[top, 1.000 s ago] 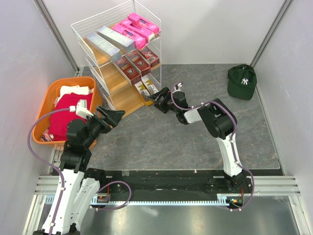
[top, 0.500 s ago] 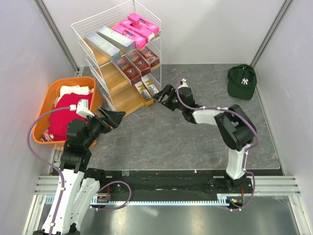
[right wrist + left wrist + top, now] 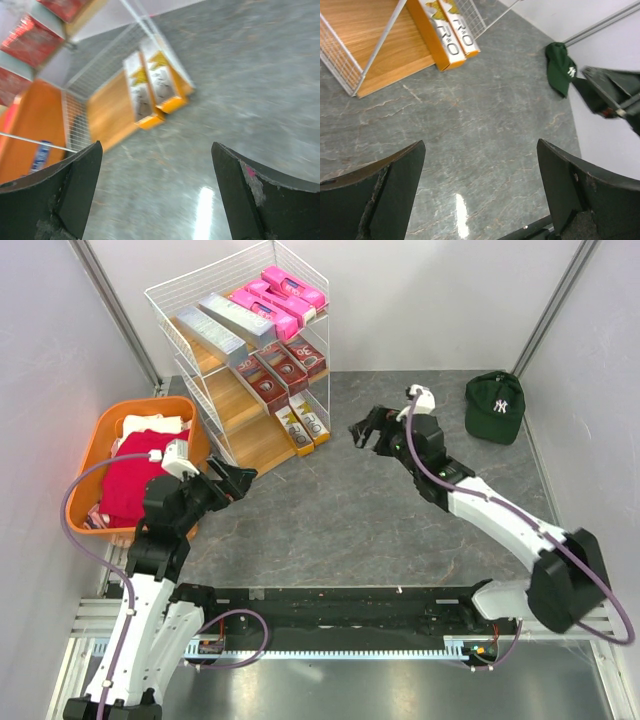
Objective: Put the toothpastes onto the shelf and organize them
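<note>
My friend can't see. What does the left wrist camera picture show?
The left gripper hangs open and empty over a grey table. At the top left, two gold toothpaste boxes lie on the shelf's bottom board; a green cap lies far right.

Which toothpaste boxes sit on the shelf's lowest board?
The two gold-white-black boxes, side by side at the right end of that board. Dark red boxes fill the right part of the middle board; pink boxes and silver-grey boxes lie on top.

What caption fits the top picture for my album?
Left pincer and right pincer open and empty near the shelf stocked with toothpastes.
</note>
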Available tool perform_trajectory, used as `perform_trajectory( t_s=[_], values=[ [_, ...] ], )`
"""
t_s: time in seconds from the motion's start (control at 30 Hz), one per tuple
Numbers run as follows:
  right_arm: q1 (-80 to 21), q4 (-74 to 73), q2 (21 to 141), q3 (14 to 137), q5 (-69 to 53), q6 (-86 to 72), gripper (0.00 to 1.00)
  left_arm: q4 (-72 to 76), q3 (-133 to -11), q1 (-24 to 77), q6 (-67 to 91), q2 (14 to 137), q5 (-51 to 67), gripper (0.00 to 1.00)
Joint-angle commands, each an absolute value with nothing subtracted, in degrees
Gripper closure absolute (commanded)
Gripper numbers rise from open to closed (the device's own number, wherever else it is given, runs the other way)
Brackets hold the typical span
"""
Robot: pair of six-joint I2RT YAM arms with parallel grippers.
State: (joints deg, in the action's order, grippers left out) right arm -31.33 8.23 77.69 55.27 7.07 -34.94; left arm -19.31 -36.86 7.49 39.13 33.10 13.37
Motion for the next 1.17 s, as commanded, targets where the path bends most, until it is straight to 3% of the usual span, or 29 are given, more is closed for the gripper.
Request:
perform_trajectory(
  t_s=[0.0,0.3,0.77,1.13],
  values=[
    [-31.29,-1.82,69.71,50.2,14.5,-29.1,0.02,-18.98,-38.06,7.47,35.16,34.36,11.08,0.0],
    [-31.29,-5.89,53.89,38.5,20.21,-30.06,0.02,-16.44,-34.37,7.47,33.84,33.84,11.16,0.0],
    [-31.29,-9.05,55.81,41.4,22.5,-27.78,0.02,-15.47,-33.22,7.47,33.05,32.43,10.63,0.0],
    [-31.29,-2.55,57.39,39.82,24.51,-19.33,0.02,-9.5,-29.01,7.47,30.76,28.31,9.06,0.0]
  ],
)
